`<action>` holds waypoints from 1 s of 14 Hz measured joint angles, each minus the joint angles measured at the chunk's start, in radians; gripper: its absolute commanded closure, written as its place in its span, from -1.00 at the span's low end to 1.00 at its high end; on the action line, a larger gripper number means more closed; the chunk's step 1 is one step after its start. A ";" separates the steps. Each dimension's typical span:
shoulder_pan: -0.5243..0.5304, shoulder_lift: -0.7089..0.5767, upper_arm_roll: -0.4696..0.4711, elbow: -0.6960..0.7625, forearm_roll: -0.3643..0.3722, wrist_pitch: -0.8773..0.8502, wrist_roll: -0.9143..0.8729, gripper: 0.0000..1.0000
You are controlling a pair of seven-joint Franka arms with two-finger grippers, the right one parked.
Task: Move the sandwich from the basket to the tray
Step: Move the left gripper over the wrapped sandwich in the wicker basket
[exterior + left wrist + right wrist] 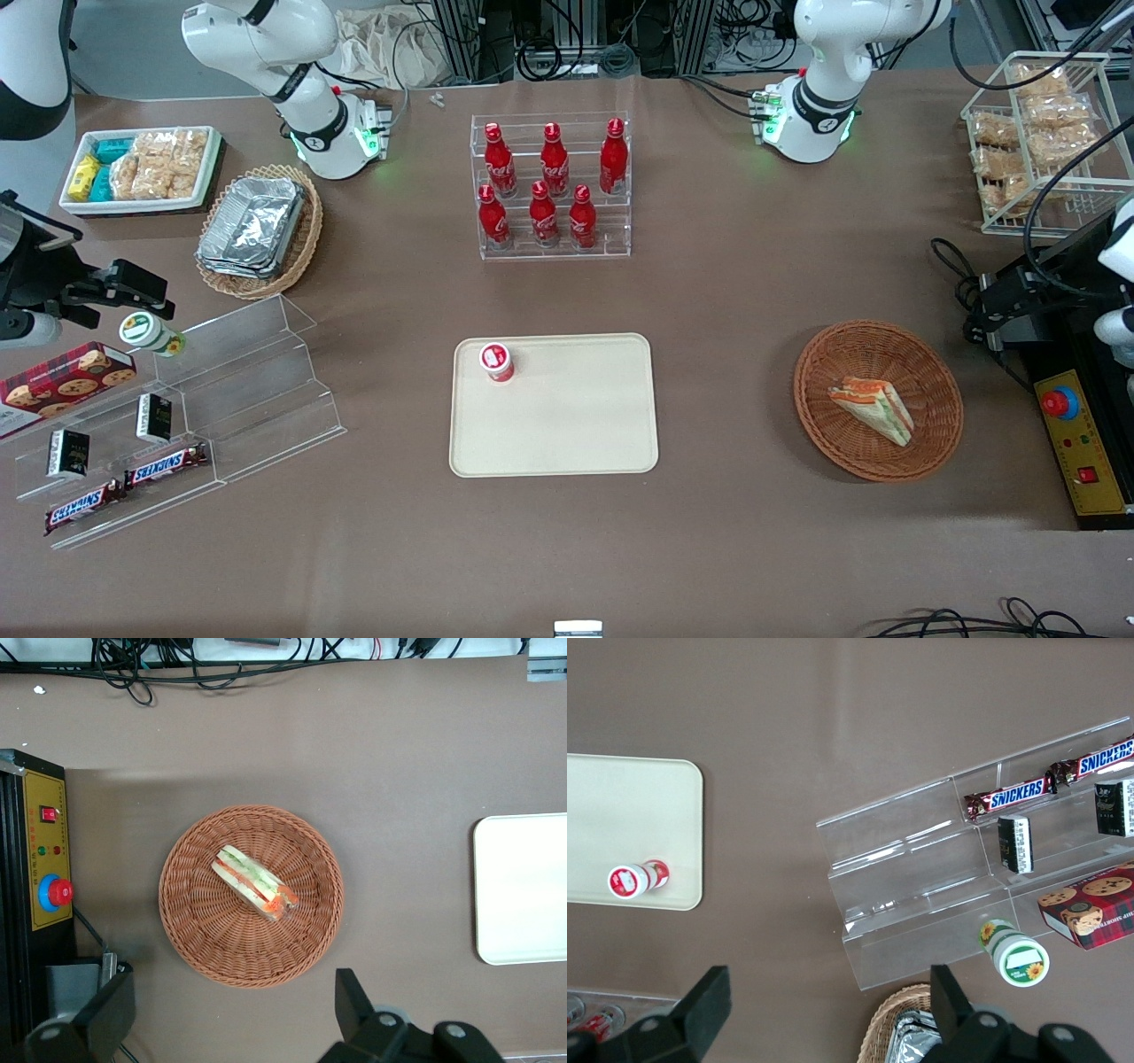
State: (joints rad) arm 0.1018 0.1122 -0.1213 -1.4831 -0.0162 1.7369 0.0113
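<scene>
sandwich (255, 883) lies in basket (195, 939); gripper (232, 1003) jaws apart above.

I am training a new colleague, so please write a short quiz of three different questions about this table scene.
1. True or false: the sandwich lies in the basket.
2. What already stands on the tray? A) red bottle B) small red-and-white cup C) Snickers bar
3. In one word, how are the fingers of the gripper, which is above the table beside the basket?

Key: 1 true. 2 B, the cup stands in a tray corner. 3 open, holding nothing.
</scene>
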 measured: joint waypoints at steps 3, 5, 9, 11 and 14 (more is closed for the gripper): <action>0.000 0.000 0.000 0.000 0.000 -0.004 0.000 -0.99; 0.000 0.001 0.000 -0.001 0.001 -0.009 0.000 -0.99; 0.000 0.004 0.000 -0.048 0.006 -0.029 0.000 -1.00; 0.000 0.005 0.000 -0.103 0.006 -0.028 -0.003 -1.00; 0.002 0.006 0.005 -0.193 0.006 0.035 -0.019 -1.00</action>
State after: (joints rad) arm 0.1041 0.1178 -0.1160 -1.6757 -0.0100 1.7722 -0.0077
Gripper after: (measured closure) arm 0.000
